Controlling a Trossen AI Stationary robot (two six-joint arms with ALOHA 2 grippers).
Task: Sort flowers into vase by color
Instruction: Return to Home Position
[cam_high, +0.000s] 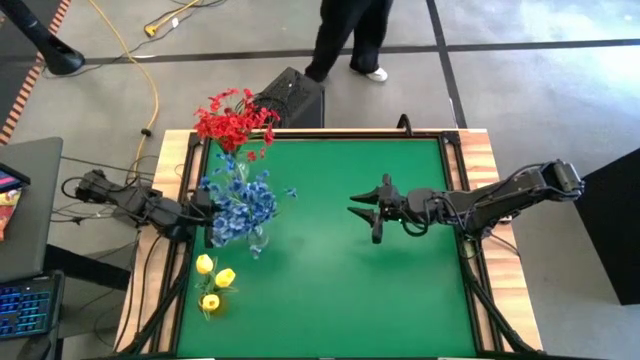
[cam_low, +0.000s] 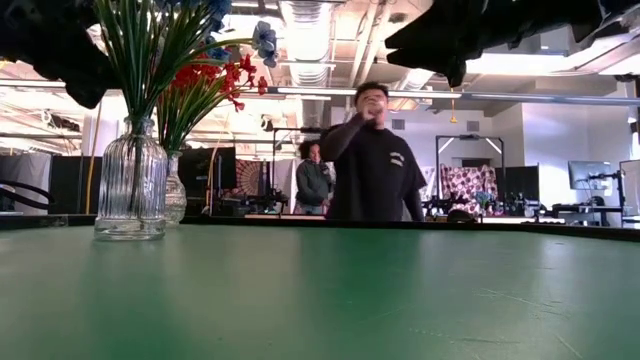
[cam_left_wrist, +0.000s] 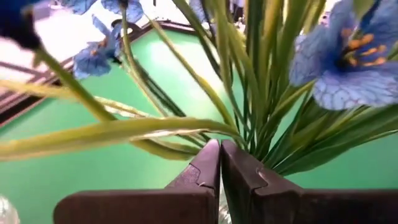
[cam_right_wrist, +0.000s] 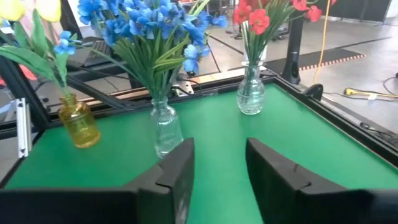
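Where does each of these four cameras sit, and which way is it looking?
High: overhead, straight down on the green table; left arm and right arm show.
Low: table-top height, looking across at people in the room; arm parts overhead.
Left wrist: on the left arm, close against the blue flowers; left gripper shut.
Right wrist: on the right arm, facing three vases; right gripper open.
Shared: the blue flowers appear in all four.

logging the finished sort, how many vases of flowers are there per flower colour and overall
vase of red flowers: 1
vase of blue flowers: 1
vase of yellow flowers: 1
total: 3
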